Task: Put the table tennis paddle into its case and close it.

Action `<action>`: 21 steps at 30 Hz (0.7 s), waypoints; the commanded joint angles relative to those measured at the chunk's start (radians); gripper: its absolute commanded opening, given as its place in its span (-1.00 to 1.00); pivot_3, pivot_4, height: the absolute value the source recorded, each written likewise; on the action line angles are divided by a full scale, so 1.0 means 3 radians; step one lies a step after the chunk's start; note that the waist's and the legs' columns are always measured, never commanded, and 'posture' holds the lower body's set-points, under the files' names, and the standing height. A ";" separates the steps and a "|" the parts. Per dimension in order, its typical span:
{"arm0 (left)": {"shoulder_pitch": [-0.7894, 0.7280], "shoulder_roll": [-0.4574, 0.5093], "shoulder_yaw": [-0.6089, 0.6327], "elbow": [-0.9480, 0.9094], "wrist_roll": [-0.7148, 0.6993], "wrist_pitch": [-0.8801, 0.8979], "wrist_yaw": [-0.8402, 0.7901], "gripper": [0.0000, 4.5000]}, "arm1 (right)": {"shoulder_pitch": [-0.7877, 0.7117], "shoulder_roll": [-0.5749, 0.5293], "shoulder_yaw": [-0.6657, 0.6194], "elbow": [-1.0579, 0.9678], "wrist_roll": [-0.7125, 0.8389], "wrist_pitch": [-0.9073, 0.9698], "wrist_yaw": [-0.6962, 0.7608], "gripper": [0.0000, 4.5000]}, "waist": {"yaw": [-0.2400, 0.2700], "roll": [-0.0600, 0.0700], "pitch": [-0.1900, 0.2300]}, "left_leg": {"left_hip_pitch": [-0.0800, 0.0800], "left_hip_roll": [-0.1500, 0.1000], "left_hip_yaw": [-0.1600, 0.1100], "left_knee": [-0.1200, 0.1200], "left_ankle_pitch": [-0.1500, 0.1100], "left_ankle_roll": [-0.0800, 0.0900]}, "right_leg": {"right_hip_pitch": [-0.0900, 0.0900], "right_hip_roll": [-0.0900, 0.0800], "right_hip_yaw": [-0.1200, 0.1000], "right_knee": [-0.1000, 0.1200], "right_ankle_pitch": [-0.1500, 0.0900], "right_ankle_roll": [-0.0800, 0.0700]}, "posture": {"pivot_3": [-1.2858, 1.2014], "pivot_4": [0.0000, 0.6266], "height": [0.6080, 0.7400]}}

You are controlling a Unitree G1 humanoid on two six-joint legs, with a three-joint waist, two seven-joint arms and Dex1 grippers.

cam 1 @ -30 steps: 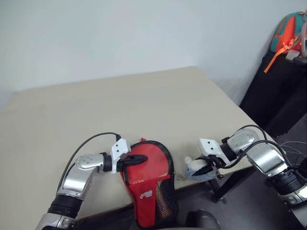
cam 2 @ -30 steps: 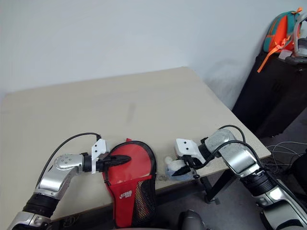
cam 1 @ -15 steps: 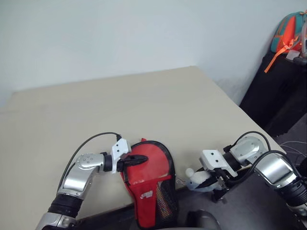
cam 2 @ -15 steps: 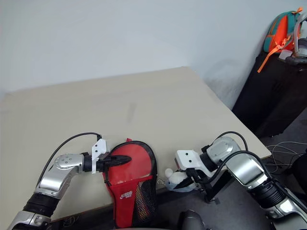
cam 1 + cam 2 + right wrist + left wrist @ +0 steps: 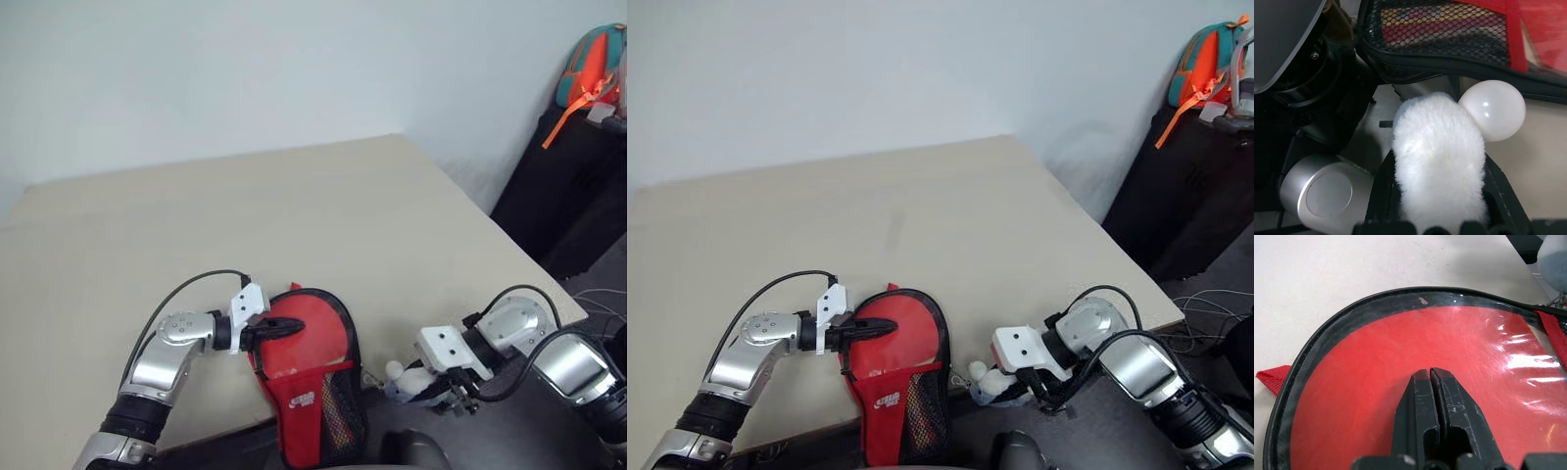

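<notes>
On the case (image 5: 309, 362), closed left jaws press; right jaws clasp a white fuzzy charm (image 5: 1440, 156).

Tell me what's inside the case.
Through the case's clear panel a flat red face shows, with the shut left hand resting on it. Its handle shows through the mesh pocket covering that end.

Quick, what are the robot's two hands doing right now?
Left gripper: jaws shut, empty, tips resting on the case.
Right gripper: jaws closed on a white fluffy thing with a white ball.
</notes>
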 commanded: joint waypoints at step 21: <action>0.0146 0.0149 -0.0071 0.0108 0.0113 0.0195 -0.0048 -1.00 | -0.0728 0.0334 -0.0271 0.1474 -0.0244 -0.1466 -0.0173 -0.72 | -0.0082 -0.0024 -0.0028 | 0.0027 -0.0004 0.0016 -0.0020 -0.0006 0.0003 | 0.0026 -0.0018 0.0046 0.0074 0.0008 0.0007 | 0.03 -1.00 0.49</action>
